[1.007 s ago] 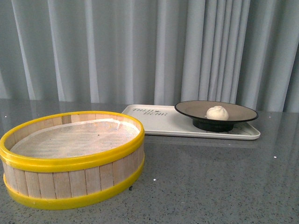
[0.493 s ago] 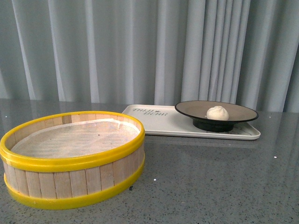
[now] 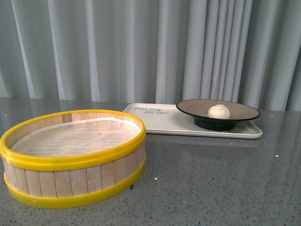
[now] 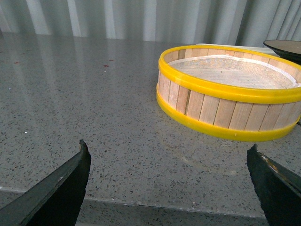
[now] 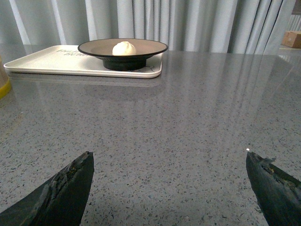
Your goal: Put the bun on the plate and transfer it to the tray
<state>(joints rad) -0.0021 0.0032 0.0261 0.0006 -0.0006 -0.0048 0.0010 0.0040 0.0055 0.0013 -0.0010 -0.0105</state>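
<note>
— Looking at the bun [image 3: 219, 111], where does it sit?

— It rests inside the plate [image 3: 244, 111], a little off centre, and the plate stands on the right end of the tray [image 3: 164, 123]. Judging by that, both steps look finished to me; nothing seems left but to keep my arms clear.

— And your claws?

— My left gripper [image 4: 171, 181] is spread wide with nothing between its fingers, low over the grey table [image 3: 225, 179] and short of the steamer basket [image 3: 70, 160]. My right gripper [image 5: 171, 186] is equally wide and empty, well apart from the tray.

— Anything you can't make out?

— Only my fingertips show, at the frame corners. The plate's foot hides the tray under it, and the lettering is too small to read properly.
</note>
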